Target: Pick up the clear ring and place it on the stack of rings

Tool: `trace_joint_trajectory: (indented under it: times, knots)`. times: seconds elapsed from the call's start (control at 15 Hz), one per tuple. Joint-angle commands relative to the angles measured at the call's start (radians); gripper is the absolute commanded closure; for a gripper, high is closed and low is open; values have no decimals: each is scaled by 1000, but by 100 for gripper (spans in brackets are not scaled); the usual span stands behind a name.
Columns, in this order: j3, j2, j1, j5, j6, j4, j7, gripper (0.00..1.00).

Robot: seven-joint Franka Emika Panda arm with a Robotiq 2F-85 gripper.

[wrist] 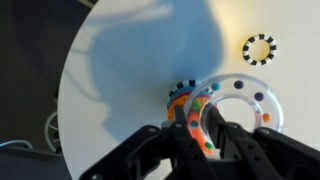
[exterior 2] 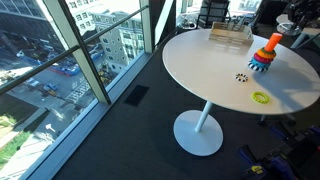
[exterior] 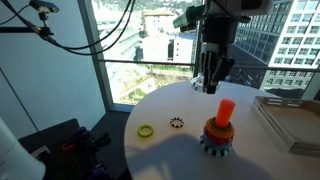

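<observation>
We see a yellow-green ring (exterior: 146,131) and a small dark toothed ring (exterior: 177,123) lying apart on the round white table (exterior: 170,155) beside tall windows (exterior 2: 80,50).

A: Any writing to read on the table (exterior 2: 200,60) or the stack of rings (exterior: 218,128)?
B: None. No label, brand, number or sign is legible in any view.

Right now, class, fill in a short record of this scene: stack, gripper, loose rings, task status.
stack: orange-red peg with orange-yellow, red and blue rings on a black-and-white toothed base, upright on the round white table
gripper: in the air close above the stack, shut on the clear plastic ring
loose rings: flat yellow-green ring; small dark toothed ring, lying apart
status: clear ring not yet on stack
</observation>
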Motion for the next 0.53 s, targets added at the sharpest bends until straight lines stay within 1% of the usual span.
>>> trace_joint_trajectory:
  times: [0.0, 0.33, 0.47]
  knots:
    - [-13, 66, -23, 46, -53, 92, 13, 90]
    - [-23, 122, -45, 114, -44, 154, 16, 90]
    - [-26, 139, -47, 125, -43, 176, 24, 91]
